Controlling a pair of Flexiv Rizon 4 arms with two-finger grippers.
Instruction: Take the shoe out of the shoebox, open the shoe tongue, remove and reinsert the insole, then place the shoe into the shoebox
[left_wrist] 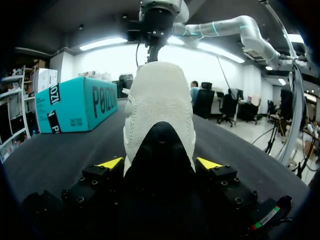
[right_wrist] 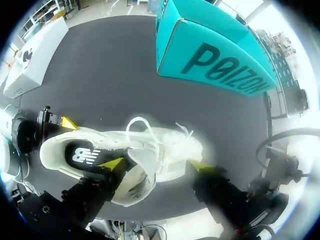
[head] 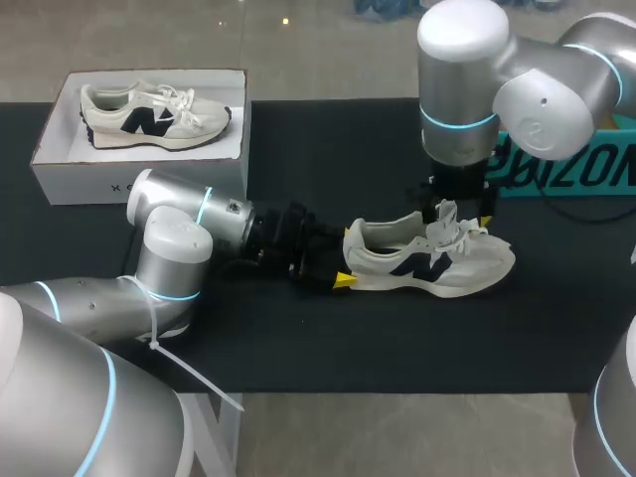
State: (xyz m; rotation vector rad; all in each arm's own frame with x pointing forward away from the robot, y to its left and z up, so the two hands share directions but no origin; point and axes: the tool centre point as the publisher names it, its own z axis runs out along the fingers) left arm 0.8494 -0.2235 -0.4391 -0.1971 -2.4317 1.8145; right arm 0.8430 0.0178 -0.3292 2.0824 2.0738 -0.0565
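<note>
— Seen from above, where do we stand?
— Our cream mesh-and-suede running shoe rests on its sole on the black table mat, a little toward 3 o'clock from the middle, toe pointing to 3. The open white cardboard shoebox sits well apart at 10 o'clock, with a second matching shoe inside. Our left gripper is at the heel, and our right gripper hangs over the laces. A teal cardboard box lies near it, toward 1 o'clock.
— What's the risk there?
— We judge that an upward tug on the tongue could lift the whole shoe off the mat if the heel hold is weak.
— And from our left wrist?
— The yellow fingertips press the heel from both sides, low down. We think a hold that low may let the shoe pivot or slip free.
— Our right wrist?
— The fingers are spread wide across the shoe's throat. The pale tongue stands between them, and nothing pinches it. Loose white laces lie just ahead. Closing here, we could catch a lace instead of the tongue, or fold the tongue down over the dark insole, which sits in the shoe
</note>
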